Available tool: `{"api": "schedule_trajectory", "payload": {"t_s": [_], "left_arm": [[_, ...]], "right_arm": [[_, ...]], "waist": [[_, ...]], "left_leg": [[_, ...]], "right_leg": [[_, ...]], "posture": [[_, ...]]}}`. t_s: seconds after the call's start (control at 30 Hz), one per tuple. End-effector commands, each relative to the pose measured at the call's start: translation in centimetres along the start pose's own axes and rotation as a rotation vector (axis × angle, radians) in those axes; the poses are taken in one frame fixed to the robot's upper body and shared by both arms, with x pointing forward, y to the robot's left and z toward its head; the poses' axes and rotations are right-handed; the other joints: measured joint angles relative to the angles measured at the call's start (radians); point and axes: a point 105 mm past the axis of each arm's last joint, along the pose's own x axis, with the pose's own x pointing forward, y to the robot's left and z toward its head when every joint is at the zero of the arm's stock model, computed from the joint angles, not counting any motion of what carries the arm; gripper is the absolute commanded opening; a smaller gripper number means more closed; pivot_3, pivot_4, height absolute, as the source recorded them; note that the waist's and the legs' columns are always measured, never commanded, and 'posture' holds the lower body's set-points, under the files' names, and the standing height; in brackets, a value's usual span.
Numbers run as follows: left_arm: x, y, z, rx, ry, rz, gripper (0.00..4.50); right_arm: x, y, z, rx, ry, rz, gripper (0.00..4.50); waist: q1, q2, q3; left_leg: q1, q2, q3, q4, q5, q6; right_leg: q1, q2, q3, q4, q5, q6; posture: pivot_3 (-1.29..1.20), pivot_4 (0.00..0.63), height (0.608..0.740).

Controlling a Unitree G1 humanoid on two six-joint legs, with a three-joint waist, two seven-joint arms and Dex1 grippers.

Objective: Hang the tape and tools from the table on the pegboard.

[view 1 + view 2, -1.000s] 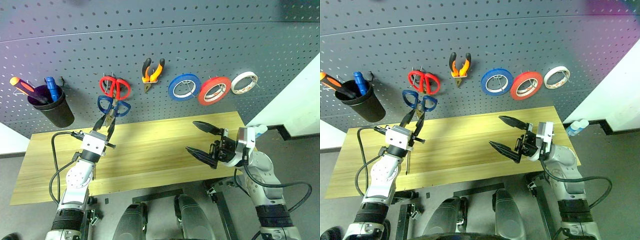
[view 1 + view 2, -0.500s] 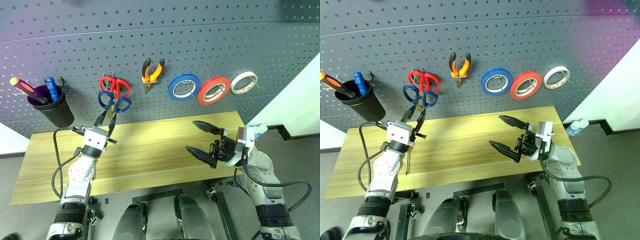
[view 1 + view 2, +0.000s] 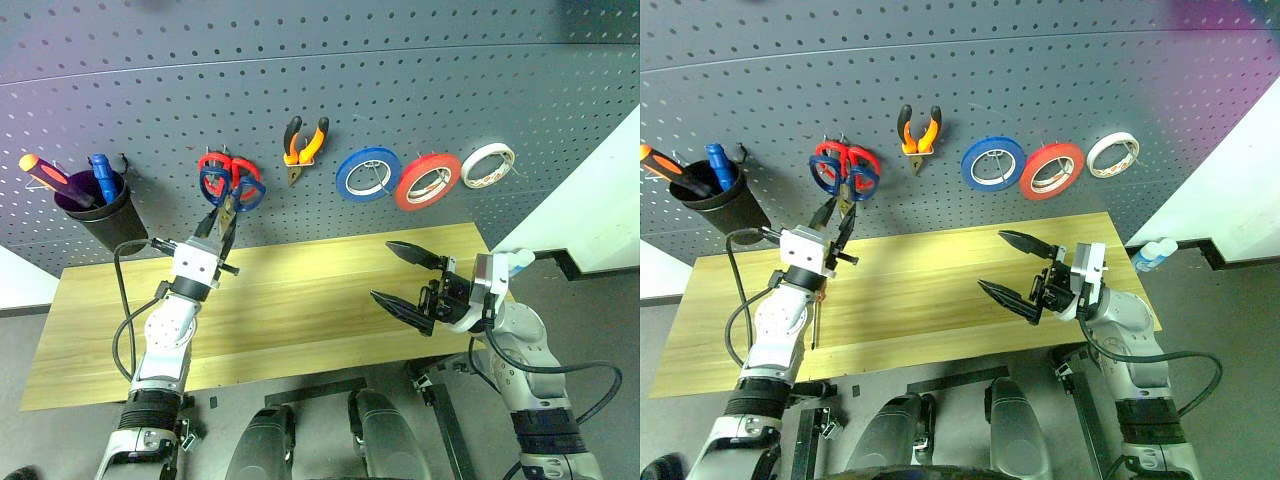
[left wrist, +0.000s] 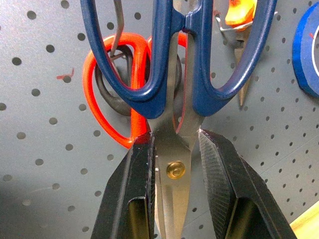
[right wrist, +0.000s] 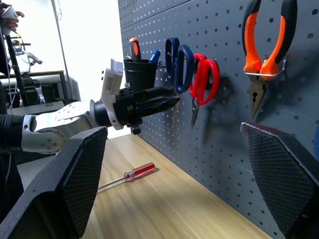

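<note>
Both arms raised; left gripper (image 3: 222, 226) clamps blue scissors (image 3: 229, 190).

Even overhead light falls on the dark grey perforated pegboard (image 3: 420, 90), with a purple cast at its upper corner. Tools throw soft shadows. Daylight glares white beyond the long yellowish wooden bench (image 5: 164, 209).

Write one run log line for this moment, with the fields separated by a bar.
left claw: shut on blue scissors, at red scissors on pegboard | right claw: open, empty | red screwdriver: on table
</note>
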Motion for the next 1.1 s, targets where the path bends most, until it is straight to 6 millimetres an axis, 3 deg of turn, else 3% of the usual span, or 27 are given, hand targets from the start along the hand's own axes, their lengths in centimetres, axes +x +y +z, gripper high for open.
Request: {"api": "schedule_trajectory", "payload": {"t_s": [0.03, 0.13, 0.33, 0.47, 0.5, 0.7, 0.87, 1.1], "left_arm": [[0.3, 0.1, 0.6, -0.016, -0.02, 0.011, 1.08], [0.3, -0.4, 0.1, -0.121, 0.009, -0.005, 1.08], [0.5, -0.1, -1.0, -0.189, 0.074, 0.016, 2.92], [0.0, -1.4, -0.8, -0.223, 0.076, -0.042, 4.33], [-0.1, -1.6, -0.7, -0.227, 0.071, -0.05, 4.48], [-1.4, -1.9, -0.9, -0.207, 0.097, -0.071, 4.48], [-3.0, -0.4, -1.1, -0.157, 0.138, -0.006, 4.48], [-6.3, 1.5, -4.0, -0.192, 0.336, 0.077, 4.48]], "right_arm": [[0.1, 0.1, 0.8, -0.031, -0.017, 0.006, 4.5], [0.1, 0.1, 0.8, -0.031, -0.019, 0.003, 4.5], [0.1, 0.1, 0.9, -0.025, -0.02, 0.002, 4.5], [0.1, 0.1, 0.8, -0.027, -0.015, 0.002, 4.5], [0.1, 0.1, 0.8, -0.025, -0.015, 0.0, 4.5], [0.1, 0.1, 0.8, -0.026, -0.015, 0.003, 4.5], [0.4, 0.4, 1.1, -0.003, -0.032, 0.036, 4.5], [1.2, 1.3, 1.2, 0.018, -0.03, 0.139, 4.5]], "waist": [[0.0, 0.0, 0.0], [0.0, 0.0, 0.0], [0.0, 0.0, 0.0], [0.0, 0.0, 0.0], [0.0, 0.0, 0.0], [-0.001, 0.0, 0.0], [-0.001, 0.0, 0.0], [0.001, 0.0, 0.0]], "left_leg": [[0.0, 0.0, 0.0, 0.0, 0.0, 0.0], [0.0, 0.0, 0.0, 0.0, 0.0, 0.0], [0.0, 0.0, 0.0, 0.0, 0.0, 0.0], [0.0, 0.0, 0.0, 0.0, 0.0, 0.0], [0.0, 0.0, 0.0, 0.0, 0.0, 0.0], [0.001, 0.0, 0.0, 0.0, 0.0, 0.0], [0.001, 0.0, 0.0, 0.0, 0.0, 0.0], [0.005, 0.0, 0.0, 0.0, 0.0, 0.0]], "right_leg": [[0.0, 0.0, 0.0, 0.0, 0.0, 0.0], [0.0, 0.0, 0.0, 0.0, 0.0, 0.0], [0.0, 0.0, 0.0, 0.0, 0.0, 0.0], [0.0, 0.0, 0.0, 0.0, 0.0, 0.0], [0.0, 0.0, 0.0, 0.0, 0.0, 0.0], [0.0, 0.0, 0.0, 0.0, 0.0, 0.0], [0.001, 0.0, 0.0, 0.0, 0.0, 0.0], [0.005, 0.0, 0.0, 0.0, 0.0, 0.0]], "posture": [[-0.2, 0.193, 0.738], [-0.2, 0.194, 0.738], [-0.2, 0.192, 0.738], [-0.2, 0.193, 0.738], [-0.2, 0.193, 0.738], [-0.2, 0.19, 0.738], [-0.19, 0.194, 0.738], [-0.17, 0.216, 0.738]]}}
